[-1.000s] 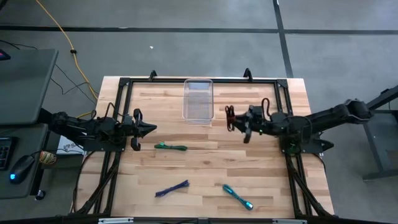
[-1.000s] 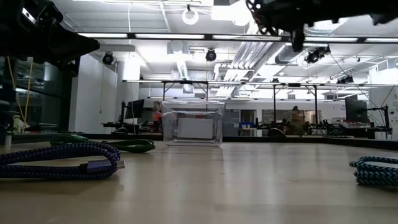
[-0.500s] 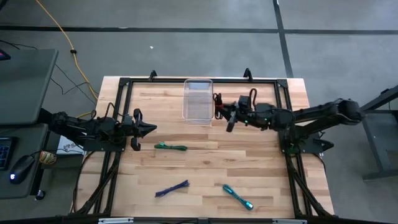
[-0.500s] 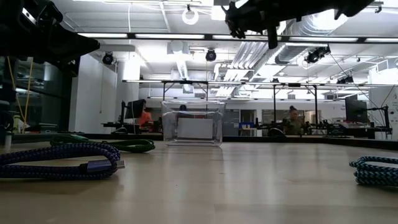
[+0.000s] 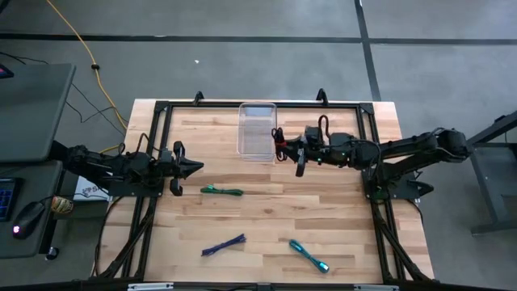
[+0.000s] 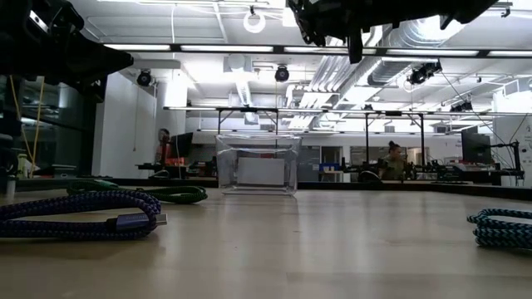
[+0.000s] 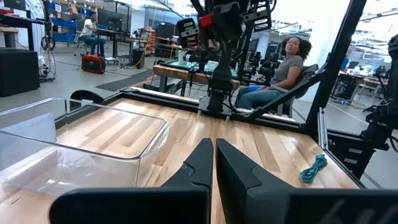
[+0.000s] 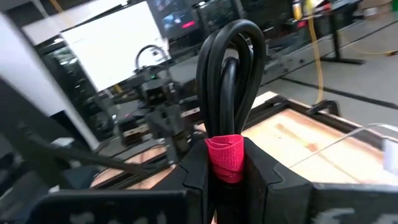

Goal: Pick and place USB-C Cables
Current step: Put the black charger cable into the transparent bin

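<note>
The red-and-black cable bundle (image 5: pixel 277 142) is in my right gripper (image 5: pixel 283 149), in the air just right of the clear container (image 5: pixel 257 129). The right wrist view shows its black loops (image 8: pixel 229 68) and red strap. The green cable (image 5: pixel 221 191), the purple cable (image 5: pixel 224 245) and the teal cable (image 5: pixel 309 255) lie flat on the table. My left gripper (image 5: pixel 196 168) is shut and waits at the table's left side, above and left of the green cable. My right gripper (image 8: pixel 225 167) pinches the red-and-black bundle between its two fingers at the red strap (image 8: pixel 225 152). The fingers come roughly level from the table's right. The black loops stand out past the fingertips. The bundle is lifted clear of the table.
The clear container (image 6: pixel 258 164) stands at the middle of the table's far side. A black frame (image 5: pixel 161 109) borders the table's far, left and right sides. In the left wrist view a person (image 7: pixel 283 62) sits beyond the table's right side. The bare wood (image 5: pixel 275 214) between the cables is free.
My right gripper has carried the red-and-black bundle toward the table's left and slightly toward its far edge, up to the container's right wall. It has stayed shut on the bundle. The other cables have not moved.
</note>
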